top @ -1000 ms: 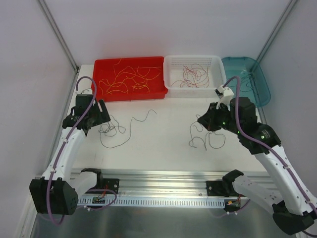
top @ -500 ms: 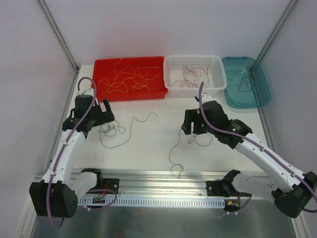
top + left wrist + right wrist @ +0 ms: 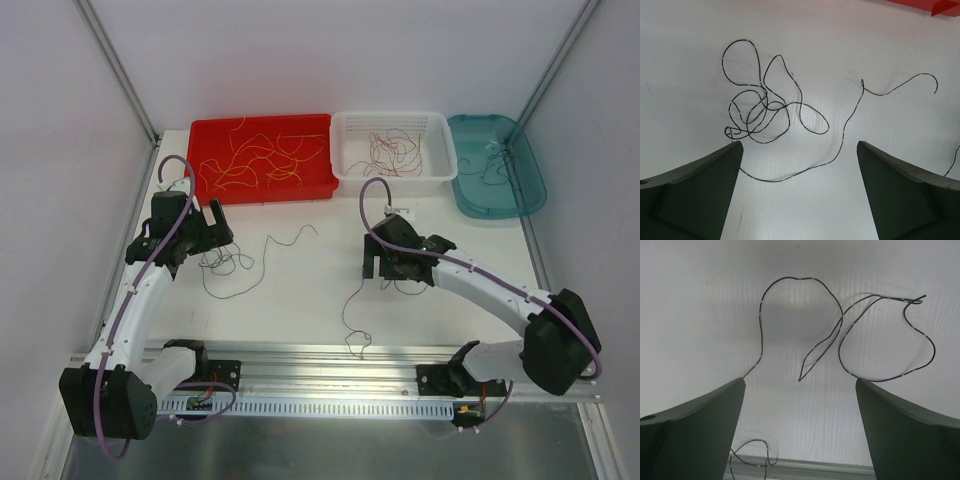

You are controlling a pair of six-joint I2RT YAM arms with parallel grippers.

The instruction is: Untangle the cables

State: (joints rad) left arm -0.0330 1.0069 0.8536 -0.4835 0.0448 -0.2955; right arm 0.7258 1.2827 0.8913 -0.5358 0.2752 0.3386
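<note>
Two pincers point(image 3: 800, 165) point(image 3: 800, 410) gape empty; red bin point(image 3: 262, 197): yellow cables point(image 3: 250, 160), white basket point(image 3: 392, 116): maroon cables point(image 3: 390, 150), teal tub point(image 3: 530, 195): black cables point(image 3: 495, 165).

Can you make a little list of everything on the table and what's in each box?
left end effector: open, over black tangle
right end effector: open, over loose black cable
red bin: yellow cables
white basket: red cables
teal bin: few dark cables

A robotics lab test cell: white panel walls point(image 3: 350, 60), an aluminium mounting rail point(image 3: 320, 362), plastic trays point(image 3: 262, 196).
</note>
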